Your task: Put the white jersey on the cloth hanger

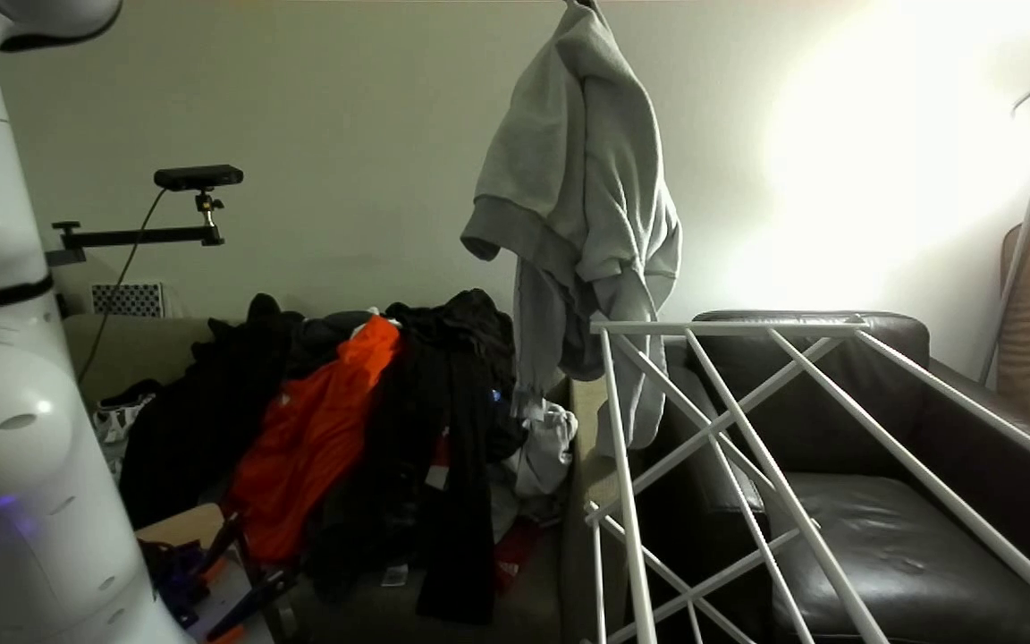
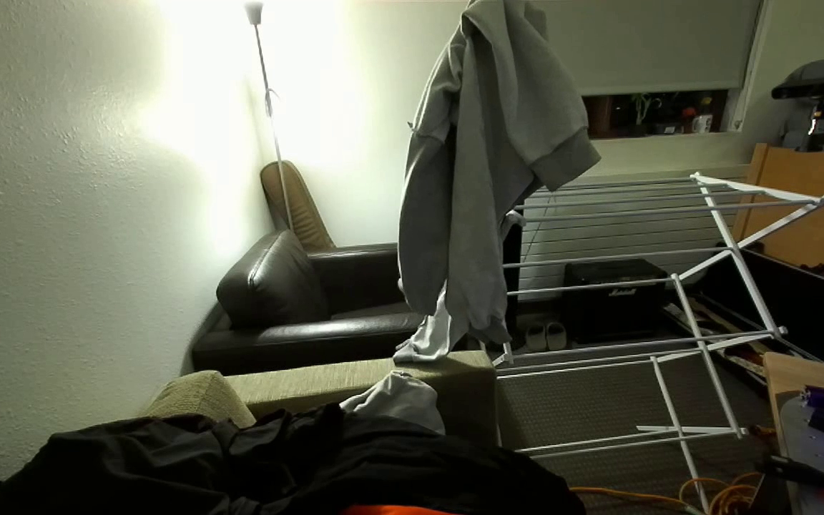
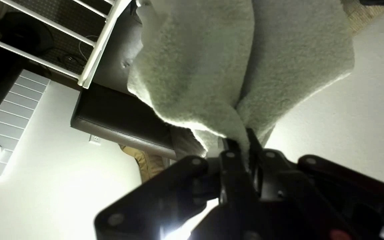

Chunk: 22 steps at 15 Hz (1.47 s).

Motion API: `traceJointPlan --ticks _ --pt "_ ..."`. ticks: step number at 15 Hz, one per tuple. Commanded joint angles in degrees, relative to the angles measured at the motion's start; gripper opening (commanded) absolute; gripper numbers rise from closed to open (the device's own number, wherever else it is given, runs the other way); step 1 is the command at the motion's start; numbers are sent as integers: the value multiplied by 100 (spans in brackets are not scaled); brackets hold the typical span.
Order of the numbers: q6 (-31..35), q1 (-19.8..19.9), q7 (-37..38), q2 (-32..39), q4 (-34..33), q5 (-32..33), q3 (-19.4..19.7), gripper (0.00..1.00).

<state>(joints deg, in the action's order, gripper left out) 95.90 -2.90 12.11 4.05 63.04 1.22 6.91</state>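
Wrist view: one gripper (image 3: 241,143) is holding one white jersey (image 3: 195,66)

Its two jaws are standing narrow, pinching a gathered bunch of cloth below and right of centre, and the fabric is fanning out to the top edge. One cloth hanger (image 3: 103,40) is standing at upper left. In both exterior views the jersey is hanging from the top edge, right of the middle. In an exterior view its lower end is dangling partly behind the left end of the hanger (image 1: 730,329); whether the two are touching, I cannot tell. One robot arm (image 1: 14,385) is filling the left edge, and one orange garment (image 1: 318,438) is lying at lower left among black clothes (image 1: 461,429) too tangled to count. One black leather sofa (image 1: 908,555) is sitting at lower right. In an exterior view two pale slippers (image 2: 556,336) are lying below and right of centre beside one black box (image 2: 612,304), and one floor lamp (image 2: 269,104) is glowing at upper left.
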Motion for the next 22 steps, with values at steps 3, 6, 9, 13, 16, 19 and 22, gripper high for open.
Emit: traceJointPlan --ticks 3,6,9,13,16,19,22 --pt "200 37 630 109 -495 42 99 3" --pt "185 53 930 297 -843 51 216 3" --pt "214 46 1327 554 -1240 92 358 3" --pt "172 56 1840 1008 -1892 110 559 3" --pt "142 68 2129 1288 -2310 109 721 3" --pt "64 87 2083 1405 -2537 85 851 3" --pt "-4 111 1871 1362 -2581 39 919 3"
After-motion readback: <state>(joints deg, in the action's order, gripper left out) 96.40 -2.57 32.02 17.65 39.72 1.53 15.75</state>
